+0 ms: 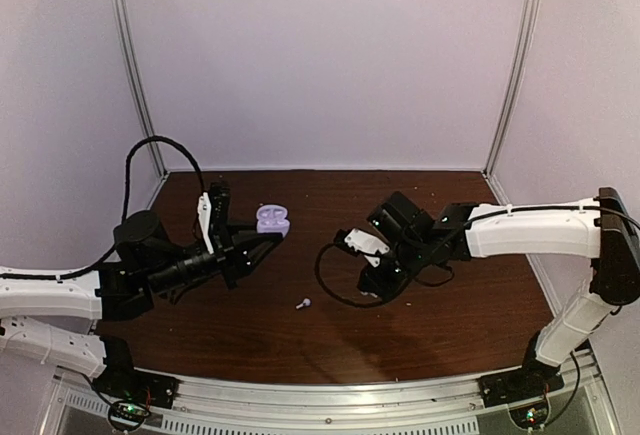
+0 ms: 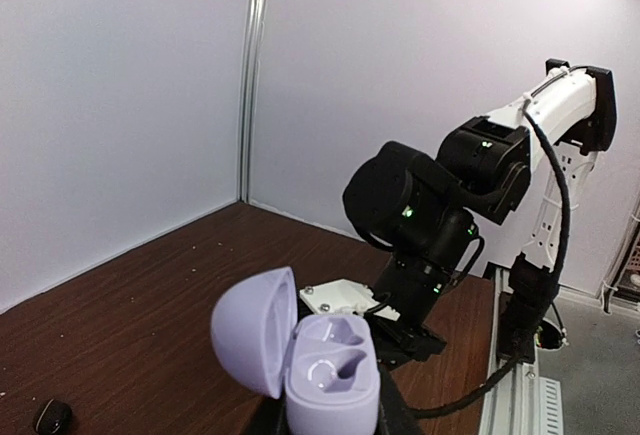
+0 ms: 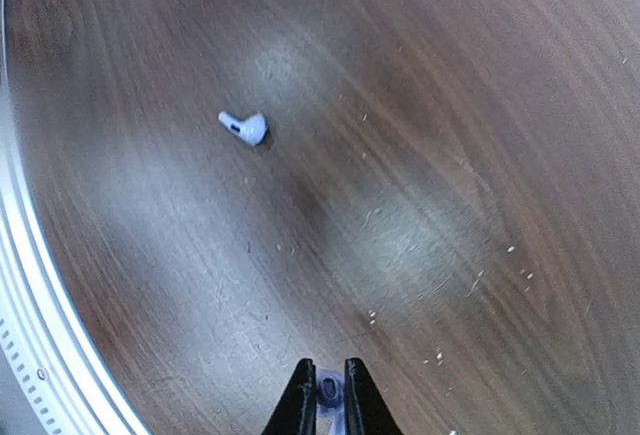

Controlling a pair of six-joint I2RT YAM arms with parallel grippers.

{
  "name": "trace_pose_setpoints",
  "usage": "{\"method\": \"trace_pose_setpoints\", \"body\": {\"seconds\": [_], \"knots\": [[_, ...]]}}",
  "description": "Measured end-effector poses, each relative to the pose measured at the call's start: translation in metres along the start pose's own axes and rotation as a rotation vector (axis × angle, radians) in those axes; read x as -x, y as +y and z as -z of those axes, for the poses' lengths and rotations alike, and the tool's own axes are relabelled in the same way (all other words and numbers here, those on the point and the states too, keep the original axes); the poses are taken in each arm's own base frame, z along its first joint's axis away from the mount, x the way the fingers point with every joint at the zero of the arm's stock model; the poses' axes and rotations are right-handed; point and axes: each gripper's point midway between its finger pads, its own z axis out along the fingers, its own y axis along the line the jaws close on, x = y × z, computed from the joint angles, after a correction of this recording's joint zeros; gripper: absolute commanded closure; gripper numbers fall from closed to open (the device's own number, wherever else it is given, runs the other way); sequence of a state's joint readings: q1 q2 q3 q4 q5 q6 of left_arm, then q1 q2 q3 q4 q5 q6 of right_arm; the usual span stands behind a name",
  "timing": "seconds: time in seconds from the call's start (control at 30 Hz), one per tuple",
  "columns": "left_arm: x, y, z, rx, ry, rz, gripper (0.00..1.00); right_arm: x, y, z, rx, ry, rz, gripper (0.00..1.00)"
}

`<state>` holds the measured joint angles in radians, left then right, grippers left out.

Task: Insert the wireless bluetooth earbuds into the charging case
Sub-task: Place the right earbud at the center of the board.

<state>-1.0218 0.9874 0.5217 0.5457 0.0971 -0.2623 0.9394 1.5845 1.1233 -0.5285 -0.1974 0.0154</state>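
The lilac charging case [image 2: 330, 380] stands upright with its lid [image 2: 255, 330] swung open to the left and both sockets showing no bud. My left gripper [image 2: 330, 423] is shut on its lower body, its fingers mostly hidden behind the case. In the top view the case [image 1: 272, 219] sits at the tip of the left gripper [image 1: 266, 241]. My right gripper [image 3: 328, 393] is shut but empty, above a tiny pale earbud [image 3: 327, 389] on the wood. Another white earbud [image 3: 245, 127] with a short stem lies loose on the table, the same earbud [image 1: 303, 304] lying between the arms.
A small black object [image 2: 52, 415], possibly a black bud, lies on the table at the lower left of the left wrist view. The right arm's wrist [image 2: 430, 215] hangs to the right of the case. A metal rail [image 3: 40, 355] borders the table's near edge.
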Motion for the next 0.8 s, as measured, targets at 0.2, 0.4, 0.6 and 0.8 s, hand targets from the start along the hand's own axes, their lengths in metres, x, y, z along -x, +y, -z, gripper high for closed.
{"method": "trace_pose_setpoints", "body": {"seconds": [0.2, 0.4, 0.6, 0.8], "knots": [[0.000, 0.000, 0.000, 0.001, 0.000, -0.007, 1.00, -0.028, 0.007, -0.019, 0.043, 0.064, -0.051, 0.89], [0.000, 0.000, 0.000, 0.001, 0.001, -0.008, 1.00, -0.047, 0.009, -0.032, 0.055, 0.129, -0.083, 0.86], [0.000, 0.000, 0.000, 0.001, 0.001, -0.011, 1.00, -0.059, 0.011, -0.038, 0.054, 0.198, -0.100, 0.62], [-0.001, 0.000, 0.002, 0.003, 0.012, -0.017, 1.00, -0.058, 0.011, -0.037, 0.043, 0.252, -0.104, 0.62]]}}
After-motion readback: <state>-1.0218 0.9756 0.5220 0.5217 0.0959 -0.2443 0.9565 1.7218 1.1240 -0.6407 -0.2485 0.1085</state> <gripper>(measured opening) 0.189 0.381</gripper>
